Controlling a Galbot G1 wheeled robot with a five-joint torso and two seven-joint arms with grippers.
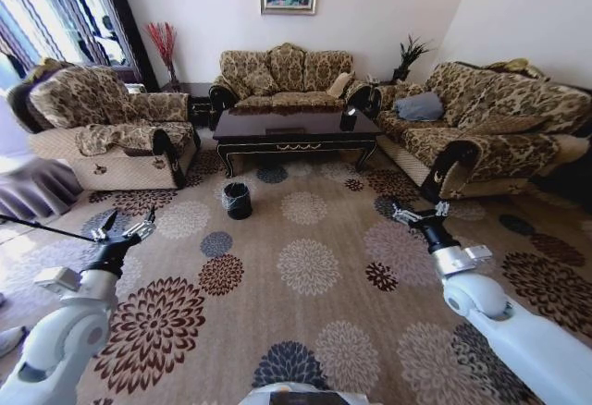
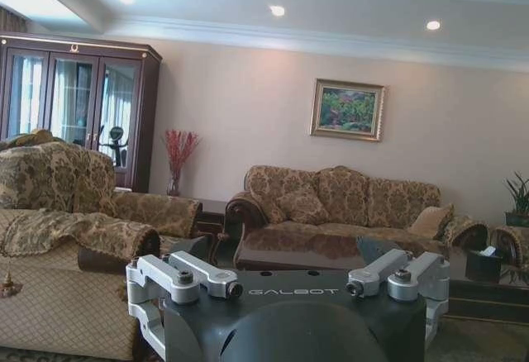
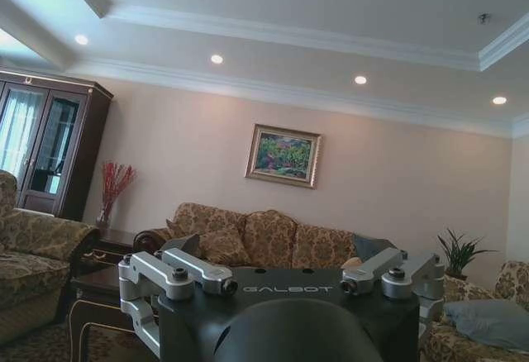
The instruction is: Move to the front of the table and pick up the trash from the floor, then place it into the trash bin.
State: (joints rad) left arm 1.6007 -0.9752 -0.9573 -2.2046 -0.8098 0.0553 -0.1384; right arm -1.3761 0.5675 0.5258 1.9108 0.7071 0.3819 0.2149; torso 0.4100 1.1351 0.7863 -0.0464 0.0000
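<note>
1 table (image 1: 296, 128), 1 trash bin (image 1: 238, 200), 3 sofas.

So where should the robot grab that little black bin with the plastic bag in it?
Probably by the rim of the trash bin, coming straight down from above. It stands upright on the floor with its mouth open upward, so one finger could slip inside the wall and one outside. The round body looks too wide to pinch.
</note>
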